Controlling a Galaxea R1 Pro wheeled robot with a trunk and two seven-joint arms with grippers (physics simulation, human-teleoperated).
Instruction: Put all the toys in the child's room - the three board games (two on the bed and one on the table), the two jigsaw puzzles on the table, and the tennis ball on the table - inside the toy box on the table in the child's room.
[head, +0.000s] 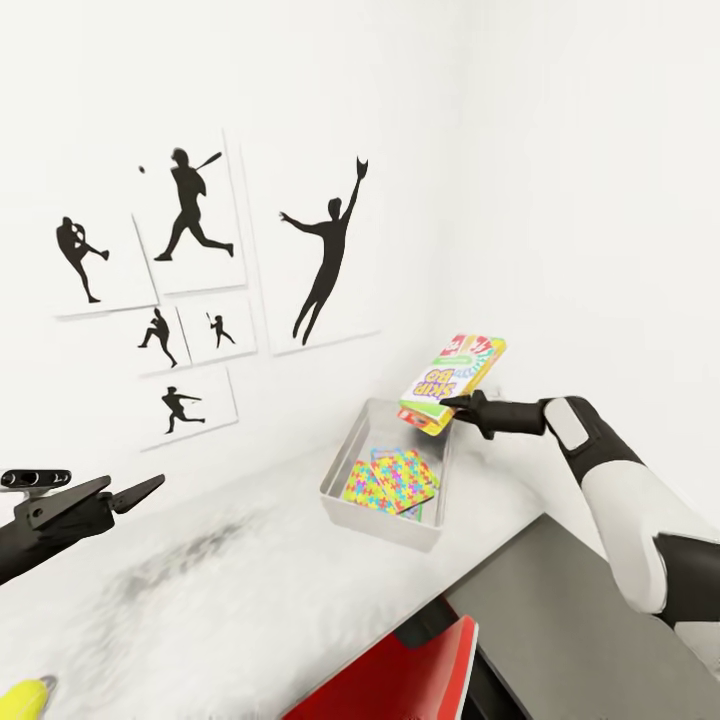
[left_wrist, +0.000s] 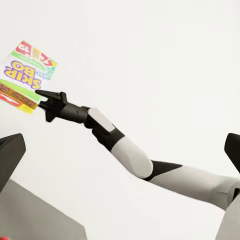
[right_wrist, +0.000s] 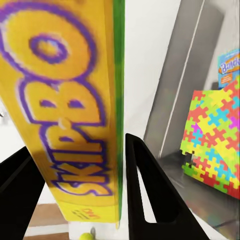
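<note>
From the head camera, your right hand (head: 452, 404) pinches the lower edge of the SKIP-BO box (head: 452, 382), holding it tilted in the air above the far right corner of the toy box (head: 352, 512). The toy box sits on the pale tabletop (head: 200, 590) close to the wall, with two puzzles (head: 392, 480) lying overlapped inside it. Your left hand (head: 148, 487) hovers low at the left, well apart from the toy box; its fingers are spread. A red chair back (head: 400, 672) shows at the lower edge, and a yellow-green object (head: 22, 698) sits at the bottom left corner, too cut off to identify. Baseball silhouettes (head: 200, 270) hang on the wall.

From the left wrist camera, you see the right hand (left_wrist: 42, 97) gripping the SKIP-BO box (left_wrist: 26, 75) by its edge against the white wall.

From the right wrist camera, the two dark fingers (right_wrist: 150, 195) clamp the SKIP-BO box (right_wrist: 65, 110) between them. Beyond it, the toy box wall (right_wrist: 175, 90) and a puzzle (right_wrist: 212, 140) are visible, with a blue game box (right_wrist: 229, 67) behind the puzzle. A small yellow-green ball (right_wrist: 87, 236) peeks out below the held box.
</note>
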